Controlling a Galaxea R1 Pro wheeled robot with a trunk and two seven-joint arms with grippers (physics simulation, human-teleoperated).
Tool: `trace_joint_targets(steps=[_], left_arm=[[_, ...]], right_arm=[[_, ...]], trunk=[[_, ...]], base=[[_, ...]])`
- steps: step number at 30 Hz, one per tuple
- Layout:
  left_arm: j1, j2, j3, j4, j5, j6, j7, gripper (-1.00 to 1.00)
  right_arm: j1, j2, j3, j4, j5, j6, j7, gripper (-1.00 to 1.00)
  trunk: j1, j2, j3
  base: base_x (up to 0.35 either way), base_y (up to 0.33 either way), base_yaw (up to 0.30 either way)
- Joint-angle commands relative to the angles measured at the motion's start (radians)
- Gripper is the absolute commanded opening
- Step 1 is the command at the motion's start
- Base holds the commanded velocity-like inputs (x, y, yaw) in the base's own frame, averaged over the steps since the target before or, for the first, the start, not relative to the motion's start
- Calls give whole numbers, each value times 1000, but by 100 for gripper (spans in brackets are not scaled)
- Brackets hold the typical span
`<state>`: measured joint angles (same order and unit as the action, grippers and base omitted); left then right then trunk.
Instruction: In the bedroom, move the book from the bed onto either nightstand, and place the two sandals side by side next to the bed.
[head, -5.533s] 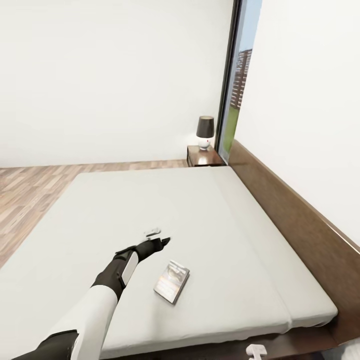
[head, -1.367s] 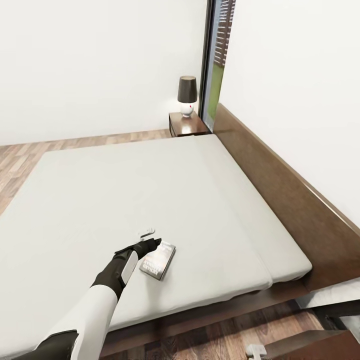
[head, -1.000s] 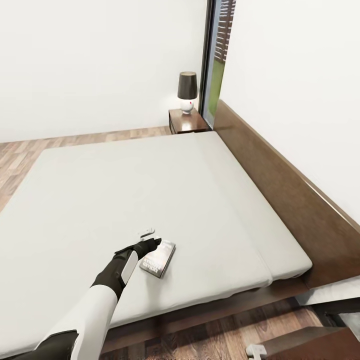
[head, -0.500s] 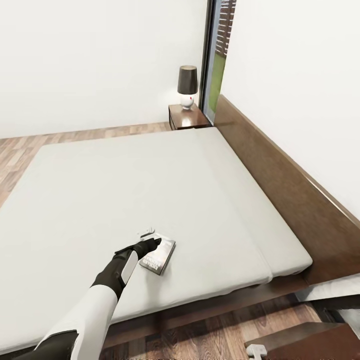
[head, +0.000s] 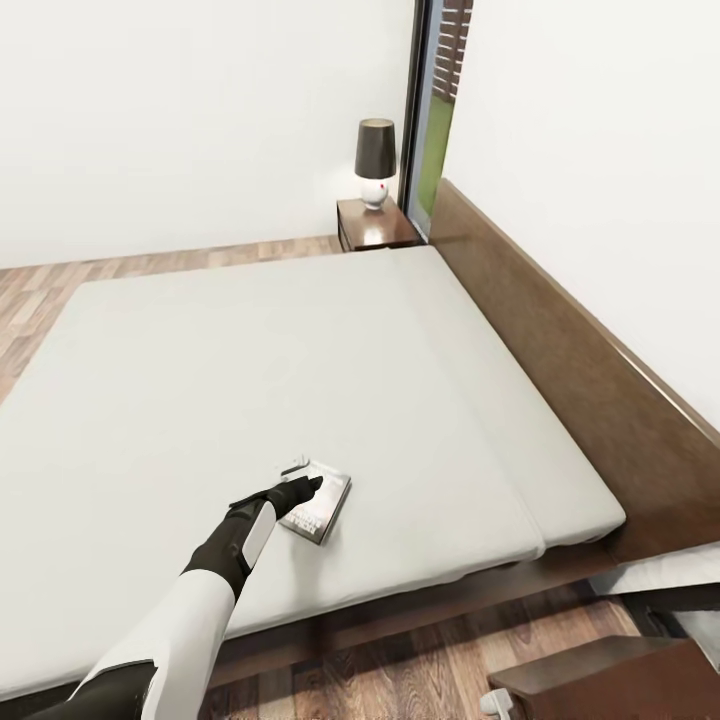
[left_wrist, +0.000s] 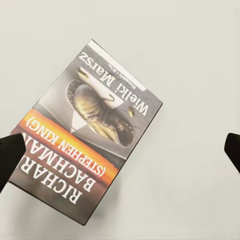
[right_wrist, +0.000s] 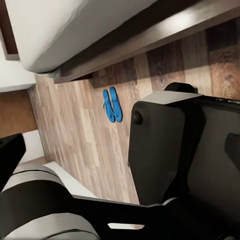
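Head view: left tool (head: 300, 476), spread wide, hovers over the paperback (head: 318, 506) on the bed (head: 400, 400); right tool's state can't be told.

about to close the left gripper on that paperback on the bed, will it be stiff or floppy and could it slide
The book looks thin with a soft cover, so it will probably flex if pinched by one edge. It lies flat on the mattress, so getting a finger under it may be hard; it might slide instead. It is likely light for the open left gripper.
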<state>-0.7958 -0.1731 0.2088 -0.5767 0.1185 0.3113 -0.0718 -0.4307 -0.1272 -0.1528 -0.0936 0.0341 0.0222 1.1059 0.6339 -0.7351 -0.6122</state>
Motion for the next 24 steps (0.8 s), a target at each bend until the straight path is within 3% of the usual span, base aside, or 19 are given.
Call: trace_joint_targets(steps=[1,24], left_arm=[[0,-1,7,-2,6,8,-5,100],[-1,-1,9,-3,6,8,-11,100]], right_arm=[[0,0,-5,0,4,2,7,100],[0,1,-6,0,3,4,8,100]], trunk=[[0,-1,-3],[0,-1,-39]], base=[[0,0,0],[0,0,0]])
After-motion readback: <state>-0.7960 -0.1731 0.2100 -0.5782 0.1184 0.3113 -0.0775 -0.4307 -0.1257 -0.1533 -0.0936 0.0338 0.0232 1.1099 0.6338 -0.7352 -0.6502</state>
